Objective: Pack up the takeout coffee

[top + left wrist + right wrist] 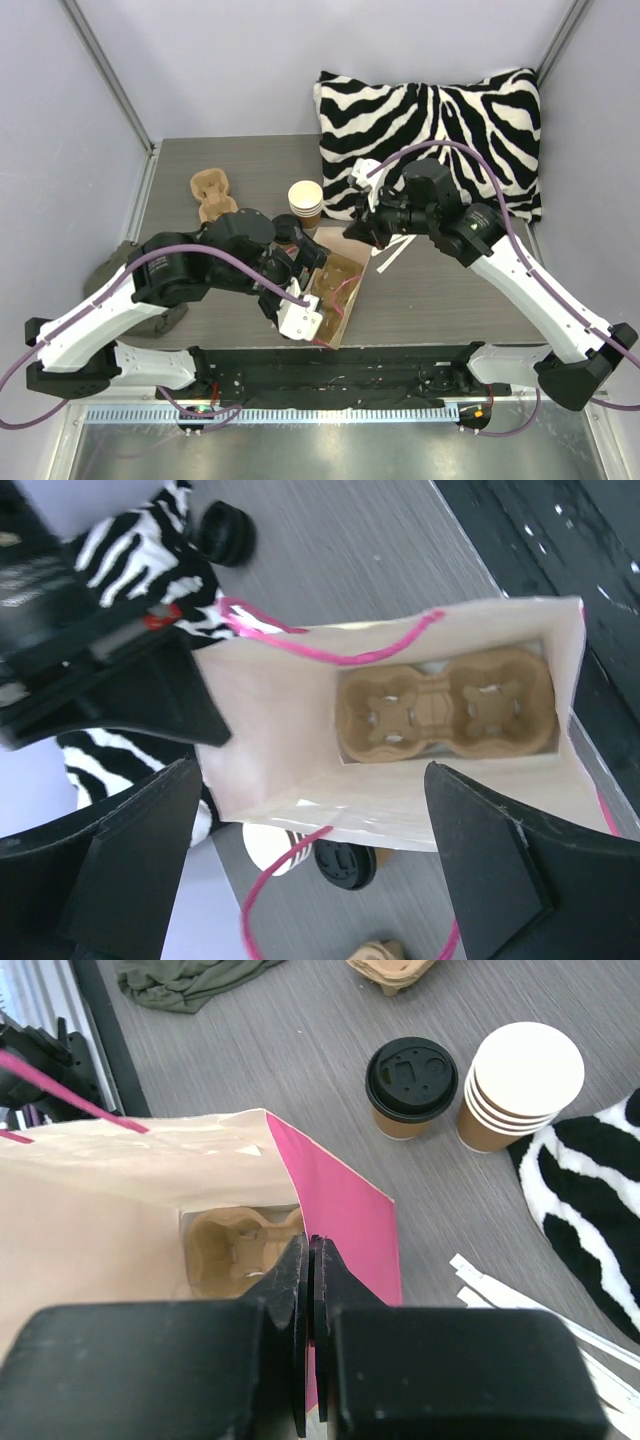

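Note:
A stack of kraft-brown cups with cream insides (306, 204) stands behind the open paper bag (337, 290); it also shows in the right wrist view (520, 1085) and the left wrist view (268, 845). A brown cup with a black lid (411, 1085) stands beside the stack. A pulp carrier (445, 710) lies inside the bag and holds no cups. My right gripper (311, 1245) is shut on the bag's pink wall (345, 1220) at the far rim (352, 232). My left gripper (315, 850) is open above the bag's near side (303, 312).
A second pulp carrier (212, 195) lies at the back left. A zebra pillow (440, 135) fills the back right. White paper strips (393, 250) lie right of the bag. A green cloth (125, 290) lies at the left. A loose black lid (225, 532) sits by the pillow.

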